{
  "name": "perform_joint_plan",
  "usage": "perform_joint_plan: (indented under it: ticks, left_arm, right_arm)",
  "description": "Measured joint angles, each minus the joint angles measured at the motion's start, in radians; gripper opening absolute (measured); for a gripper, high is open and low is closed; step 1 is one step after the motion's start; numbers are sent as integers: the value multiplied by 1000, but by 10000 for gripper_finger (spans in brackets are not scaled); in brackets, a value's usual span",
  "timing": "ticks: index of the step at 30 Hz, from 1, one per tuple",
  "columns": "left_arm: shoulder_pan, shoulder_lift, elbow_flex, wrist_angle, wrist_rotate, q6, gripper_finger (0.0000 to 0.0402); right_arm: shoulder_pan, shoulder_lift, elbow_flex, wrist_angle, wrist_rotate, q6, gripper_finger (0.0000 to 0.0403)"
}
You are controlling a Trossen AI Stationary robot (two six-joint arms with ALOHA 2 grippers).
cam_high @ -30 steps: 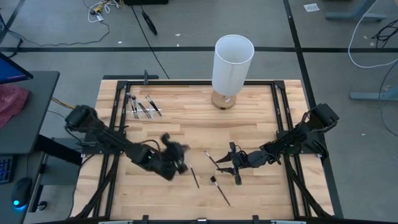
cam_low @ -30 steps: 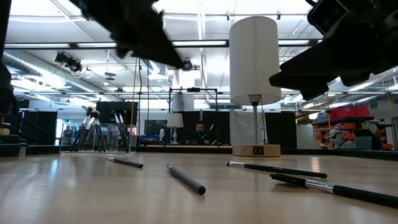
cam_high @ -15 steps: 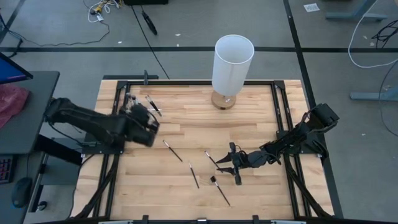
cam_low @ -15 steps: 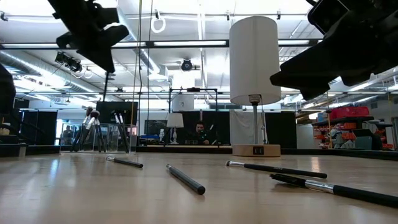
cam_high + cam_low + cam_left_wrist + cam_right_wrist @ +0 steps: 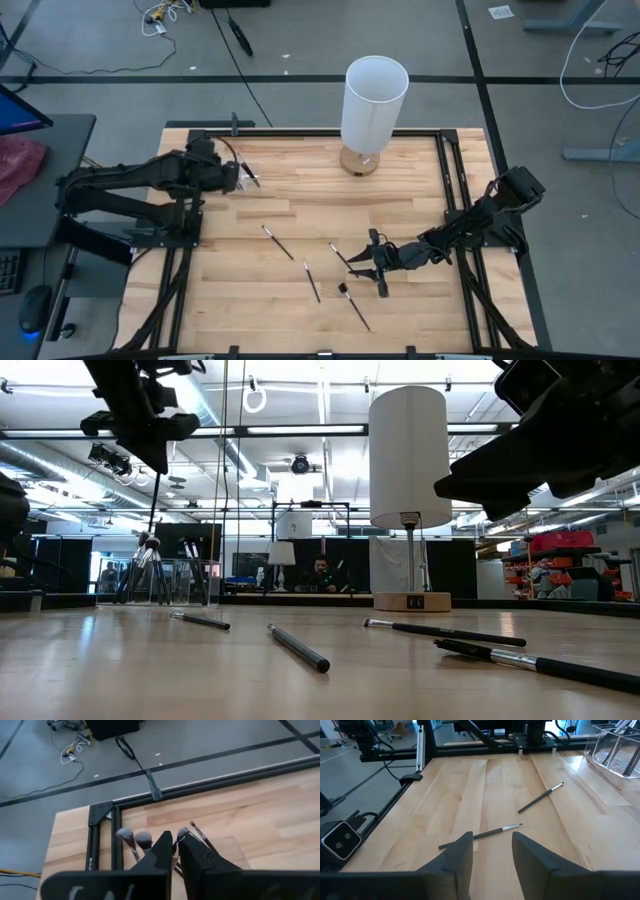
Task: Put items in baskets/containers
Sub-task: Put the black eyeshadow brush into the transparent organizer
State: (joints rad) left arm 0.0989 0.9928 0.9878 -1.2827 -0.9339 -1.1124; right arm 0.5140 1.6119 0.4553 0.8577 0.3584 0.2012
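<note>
Hovering over the clear container (image 5: 220,845), the left gripper (image 5: 176,851) pinches a brush (image 5: 151,520), apparently ready to drop it.

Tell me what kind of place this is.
Probably a robotics lab or workshop: a wooden table framed in black rails, loose cables on the grey floor, and tripods and shelving in the hall behind.

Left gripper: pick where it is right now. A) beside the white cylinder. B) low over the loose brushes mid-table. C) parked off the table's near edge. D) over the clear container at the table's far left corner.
D: in the high view the left gripper is at the far left corner, over the clear container that holds brushes; its wrist view shows the jaws shut.
</note>
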Motion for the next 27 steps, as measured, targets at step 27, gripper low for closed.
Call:
perform_joint_plan:
  ticks: [27]
  left_arm:
    - [358,-33,-392,587,306,232,27]
  right_arm:
    - [0,0,0,2,0,5,136]
